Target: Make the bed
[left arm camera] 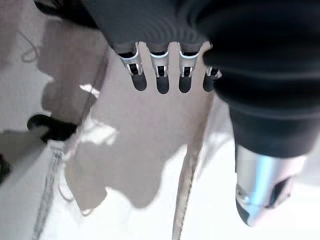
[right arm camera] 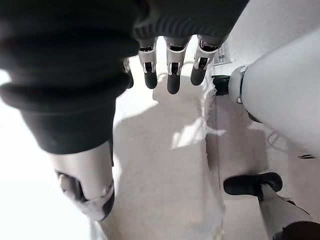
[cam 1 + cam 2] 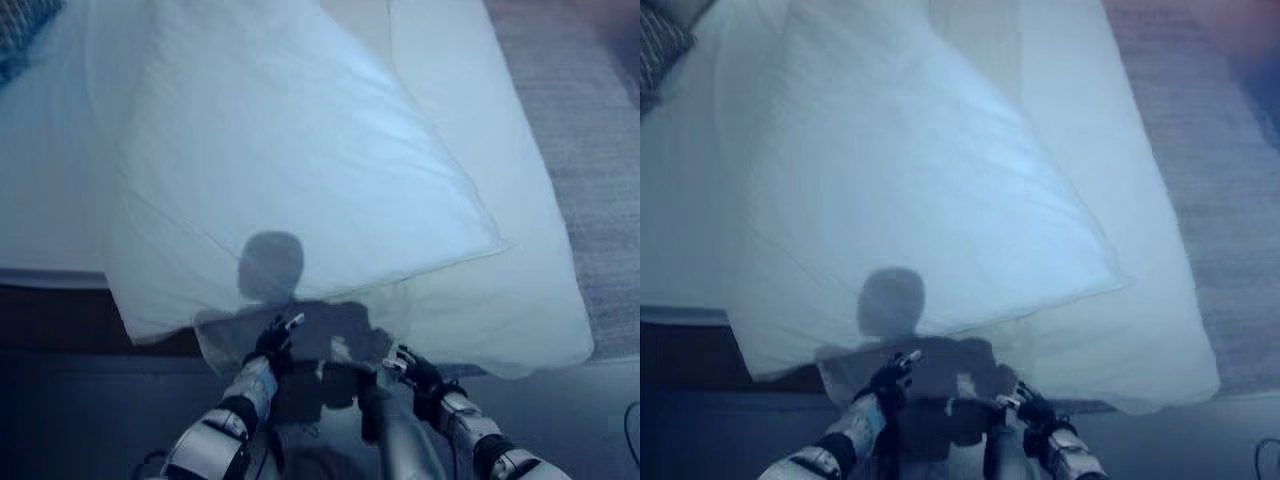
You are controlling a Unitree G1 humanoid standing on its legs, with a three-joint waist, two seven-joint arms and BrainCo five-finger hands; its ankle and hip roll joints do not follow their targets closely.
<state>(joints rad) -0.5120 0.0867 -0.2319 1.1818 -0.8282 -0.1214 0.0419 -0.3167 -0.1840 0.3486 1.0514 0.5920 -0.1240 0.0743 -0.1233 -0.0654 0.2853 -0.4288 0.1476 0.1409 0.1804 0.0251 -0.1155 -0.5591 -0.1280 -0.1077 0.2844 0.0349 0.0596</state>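
A large white fabric duvet (image 3: 290, 170) lies spread aslant across the bed, its near corner just beyond both hands.

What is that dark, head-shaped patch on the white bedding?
Left eye view: a shadow falls on the white duvet just above both hands, left hand and right hand. Left wrist view: hard-edged shadows cross the cloth, so the light is strong.

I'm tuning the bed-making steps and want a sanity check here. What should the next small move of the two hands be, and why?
Probably lift and carry the white duvet forward over the bed. Both the left hand and the right hand are at its near edge, which hangs off the mattress toward the floor, and the cover lies skewed, with one corner pointing right. Neither wrist view confirms a grip, so secure that first.
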